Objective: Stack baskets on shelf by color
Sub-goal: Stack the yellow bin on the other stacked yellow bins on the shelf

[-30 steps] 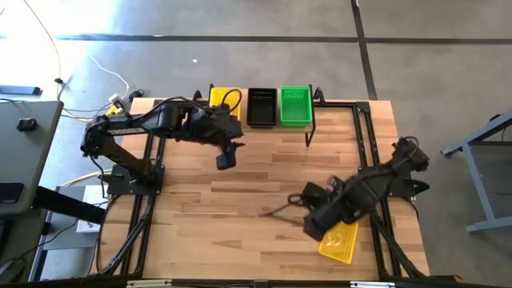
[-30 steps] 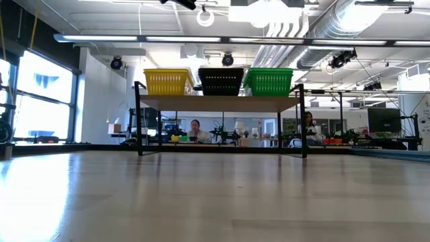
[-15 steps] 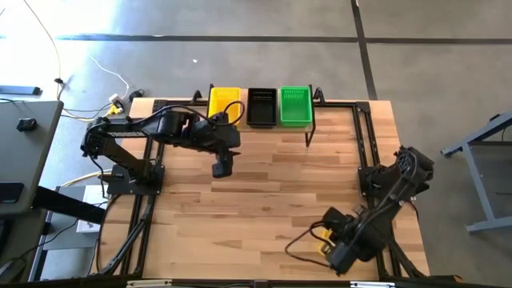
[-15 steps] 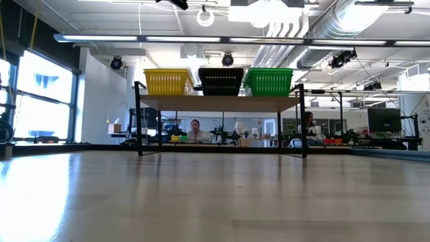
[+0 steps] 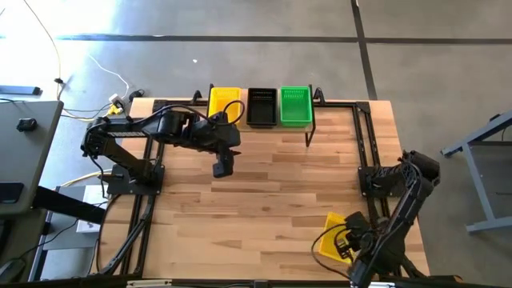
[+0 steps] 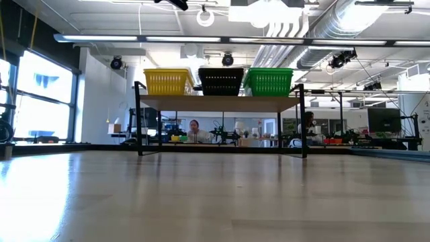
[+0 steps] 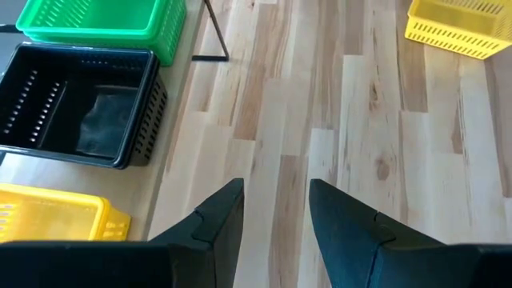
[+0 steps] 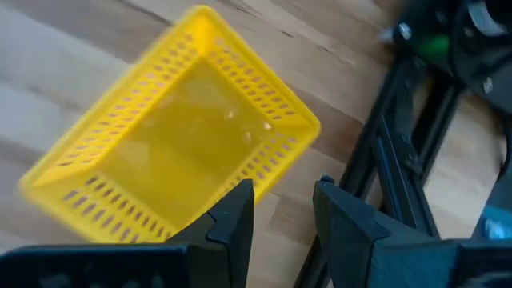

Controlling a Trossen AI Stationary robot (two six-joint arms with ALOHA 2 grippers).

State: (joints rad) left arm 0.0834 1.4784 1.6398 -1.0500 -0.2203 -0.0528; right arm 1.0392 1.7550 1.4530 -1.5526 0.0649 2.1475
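From above, the shelf (image 5: 260, 120) carries yellow, black and green baskets in a row; a loose yellow basket (image 5: 334, 240) lies on the counter (image 5: 240, 208) near the right edge. The right end effector (image 5: 352, 240), a second ago over the counter's middle, has pulled back beside it.

From counter height, only the shelved baskets (image 6: 218, 82) show, unchanged.

The left end effector (image 7: 276, 212) hangs released before the shelf.

The right one, also released, hovers over the basket's rim (image 8: 264, 172). It seems light, stiff plastic; pinch one wall.

Seated person (image 6: 195, 129) in room behind, ceiling ducts (image 6: 316, 27), grey side table (image 5: 20, 152)
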